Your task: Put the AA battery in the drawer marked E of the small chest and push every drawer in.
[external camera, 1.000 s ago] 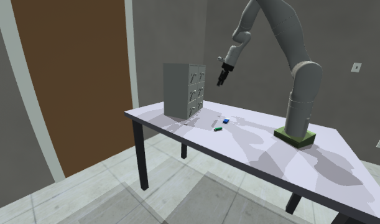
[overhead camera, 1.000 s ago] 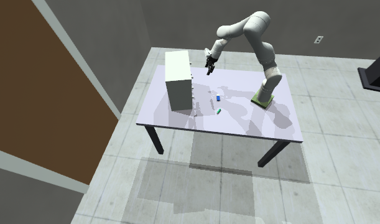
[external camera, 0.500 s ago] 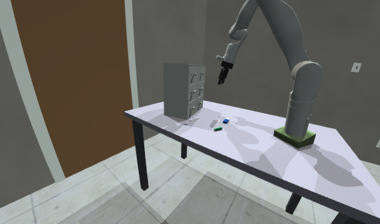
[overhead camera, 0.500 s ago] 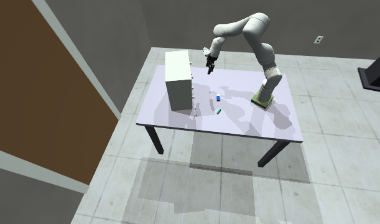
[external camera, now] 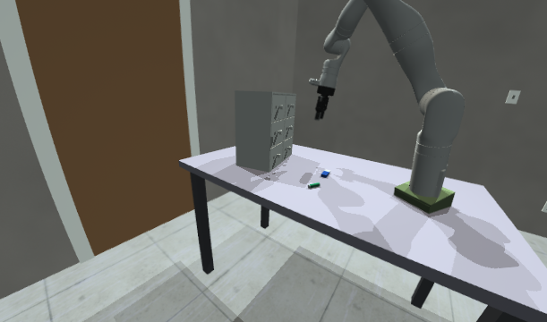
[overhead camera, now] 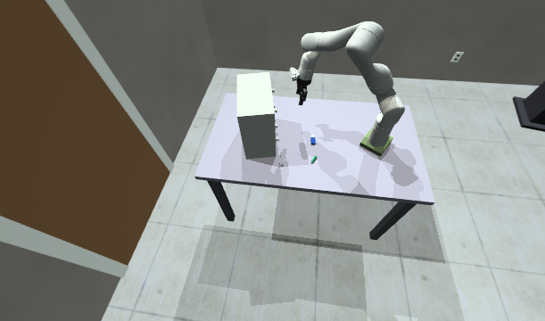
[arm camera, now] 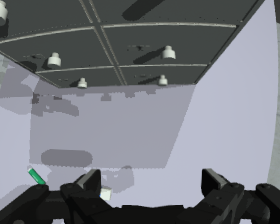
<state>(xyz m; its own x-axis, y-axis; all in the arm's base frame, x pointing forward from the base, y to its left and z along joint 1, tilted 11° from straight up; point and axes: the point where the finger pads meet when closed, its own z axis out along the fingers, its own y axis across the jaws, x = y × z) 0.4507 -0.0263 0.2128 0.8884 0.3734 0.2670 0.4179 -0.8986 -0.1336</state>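
Observation:
The green cylinder, which looks like the AA battery [overhead camera: 314,159] [external camera: 314,185] [arm camera: 36,176], lies on the table in front of the chest. The small chest [overhead camera: 260,135] [external camera: 253,130] [arm camera: 156,39] stands upright, with drawers in two columns of three, all looking pushed in. Their letters cannot be read now, so drawer E cannot be told apart. My gripper [overhead camera: 301,102] [external camera: 319,118] [arm camera: 151,180] is open and empty. It hangs in the air in front of the chest's drawer side, well above the table and away from the battery.
A blue and white block [overhead camera: 313,140] [external camera: 325,173] [arm camera: 105,194] lies on the table [overhead camera: 366,187] [external camera: 371,224] [arm camera: 231,120] near the battery. Pale knobs stick out from the drawer fronts. The arm's green base [overhead camera: 366,144] [external camera: 416,200] stands at the table's other end.

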